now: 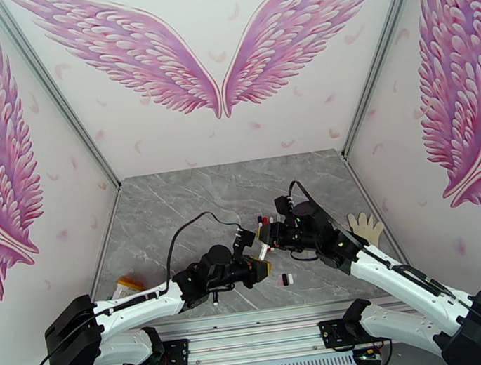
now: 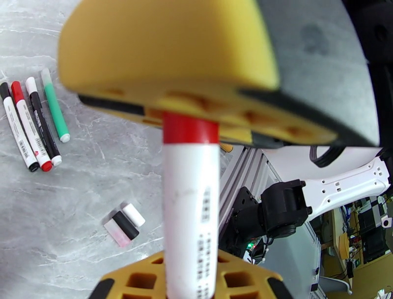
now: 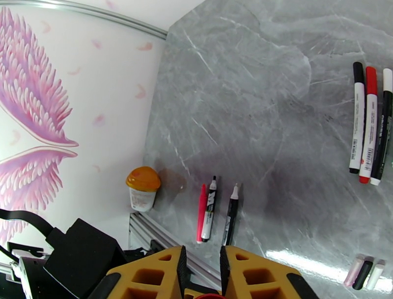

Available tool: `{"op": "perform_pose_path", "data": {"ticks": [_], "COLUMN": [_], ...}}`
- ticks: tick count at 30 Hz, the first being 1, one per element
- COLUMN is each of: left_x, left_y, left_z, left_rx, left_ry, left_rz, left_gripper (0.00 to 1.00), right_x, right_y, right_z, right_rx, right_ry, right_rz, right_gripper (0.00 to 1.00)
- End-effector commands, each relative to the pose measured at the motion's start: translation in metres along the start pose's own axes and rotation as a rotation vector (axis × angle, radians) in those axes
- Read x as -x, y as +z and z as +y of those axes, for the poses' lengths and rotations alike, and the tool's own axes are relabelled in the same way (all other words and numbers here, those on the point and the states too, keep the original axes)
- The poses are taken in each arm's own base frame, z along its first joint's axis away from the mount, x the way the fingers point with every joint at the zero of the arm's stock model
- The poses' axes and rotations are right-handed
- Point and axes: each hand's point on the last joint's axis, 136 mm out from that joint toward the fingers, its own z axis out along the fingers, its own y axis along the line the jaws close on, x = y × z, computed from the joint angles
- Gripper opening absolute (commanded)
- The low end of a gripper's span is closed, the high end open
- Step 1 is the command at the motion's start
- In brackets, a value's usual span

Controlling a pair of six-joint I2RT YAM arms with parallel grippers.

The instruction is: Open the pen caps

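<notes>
Left wrist view: left of the white pen (image 2: 190, 196), three caps (image 2: 125, 224) are off and four pens (image 2: 37, 125) are capped. Your left gripper (image 2: 189, 283) squeezes it; your right gripper (image 3: 202, 268) sits round its red cap (image 2: 190, 129), grip unclear.

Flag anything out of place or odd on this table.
A pale glove lies at the table's right edge and an orange-lidded pot sits at its left edge; neither belongs with the pens. Nothing looks spilled or damaged.
</notes>
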Motion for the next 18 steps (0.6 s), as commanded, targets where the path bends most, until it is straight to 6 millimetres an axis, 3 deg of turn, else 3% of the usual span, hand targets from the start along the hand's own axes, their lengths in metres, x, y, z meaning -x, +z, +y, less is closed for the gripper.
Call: {"op": "perform_pose_path", "data": {"ticks": [1, 10, 18], "left_x": [0.008, -0.002, -0.006], "left_y": [-0.003, -0.009, -0.025], "left_z": [-0.011, -0.015, -0.034], "left_rx": [-0.011, -0.051, -0.2], "left_ry": [0.016, 0.001, -0.039], "left_rz": [-0.001, 0.033, 0.055], "left_gripper": [0.04, 0.02, 0.0], "right_x": [0.007, 0.016, 0.037], "right_y": [-0.006, -0.012, -0.029], "right_z": [0.019, 0.028, 0.059], "right_rx": [0.05, 0.071, 0.258], "right_ry": [-0.031, -0.068, -0.154], "right_rz": [-0.006, -0.009, -0.042], "right_gripper": [0.23, 0.11, 0.09]}}
